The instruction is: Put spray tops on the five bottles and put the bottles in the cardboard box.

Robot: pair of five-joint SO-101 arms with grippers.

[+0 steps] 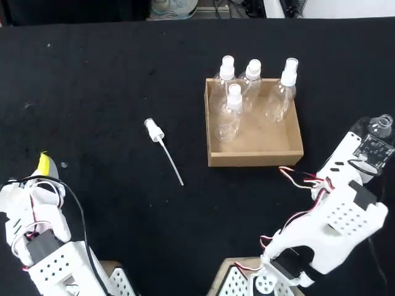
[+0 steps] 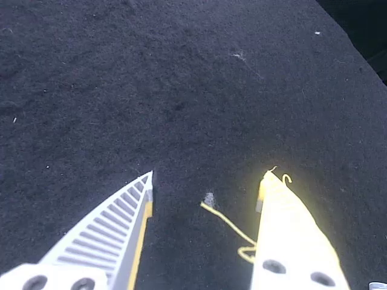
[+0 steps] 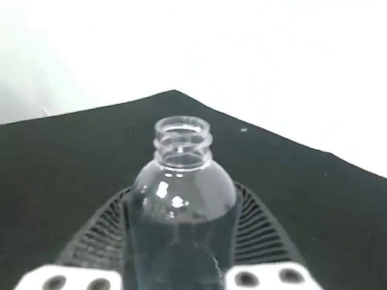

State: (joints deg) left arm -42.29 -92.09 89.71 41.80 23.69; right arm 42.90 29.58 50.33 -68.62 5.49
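Near right: clear plastic bottle [image 3: 181, 181] with an open threaded neck and no top, clamped between the ribbed black fingers of the right gripper [image 3: 184, 199]. Lower body cut off at the edge of the wrist view. From the high view just the neck and shoulder [image 1: 381, 126] visible past the arm, close to the right edge and off the box's near-right corner. Cannot tell if lifted or resting on the cloth.

Right of centre: shallow brown cardboard box [image 1: 256, 159] on the black table cloth [image 1: 92, 80]. Inside, four clear bottles with white spray tops [image 1: 234, 98]: three along the far wall, one nearer, on the left half. Bodies transparent and hard to separate from the cardboard; upright or leaning, cannot tell. Near-right part of the box floor bare.

Centre, left of the box and apart from it: loose white spray top with a long thin dip tube [image 1: 155, 132], lying flat, head far, tube running near-right.

Near left: left gripper [image 2: 208, 181] with fingers spread apart, nothing between them, pointing at bare cloth. One finger ribbed white, the other yellow, with a thin yellow strand [image 2: 230, 226] curling off it. Pale speck [image 2: 208, 198] on the cloth between the tips, too small to identify. Arm base cut off by the near edge of the high view.
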